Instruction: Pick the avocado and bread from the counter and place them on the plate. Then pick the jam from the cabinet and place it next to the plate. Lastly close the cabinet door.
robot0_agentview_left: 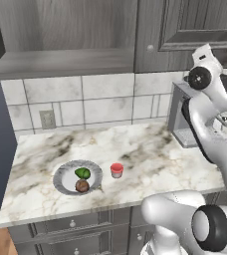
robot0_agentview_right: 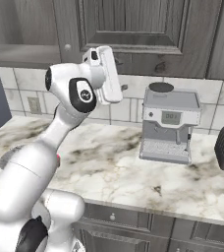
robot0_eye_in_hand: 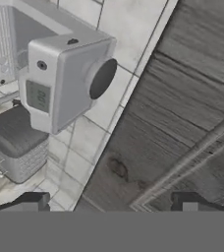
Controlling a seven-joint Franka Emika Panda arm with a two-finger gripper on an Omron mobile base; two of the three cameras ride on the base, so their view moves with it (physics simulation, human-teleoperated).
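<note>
Cabinet door (robot0_eye_in_hand: 182, 123): in the hand view it takes up the right half of the frame, dark grey wood grain, framed panel edge running diagonally toward upper right. Jaws (robot0_eye_in_hand: 111, 206) stand wide apart, nothing between them; one dark fingertip (robot0_eye_in_hand: 33, 202) at lower left, the other at lower right, both close to the door face. Contact with the door cannot be told.

Hand view, upper left: grey coffee machine (robot0_eye_in_hand: 60, 83), rolled sideways, against white wall tiles (robot0_eye_in_hand: 128, 29).

Left base view: the arm rises at the right edge, its upper part in front of the door panel at upper right. Plate (robot0_agentview_left: 65, 182) sits at lower left centre on the marble table (robot0_agentview_left: 150, 154). Avocado (robot0_agentview_left: 83, 173) and bread (robot0_agentview_left: 81, 186) lie on the plate, touching or nearly so. Jam (robot0_agentview_left: 117, 170) stands upright just beside the plate's right rim. Open shelf board (robot0_agentview_left: 60, 62) at upper left.
</note>
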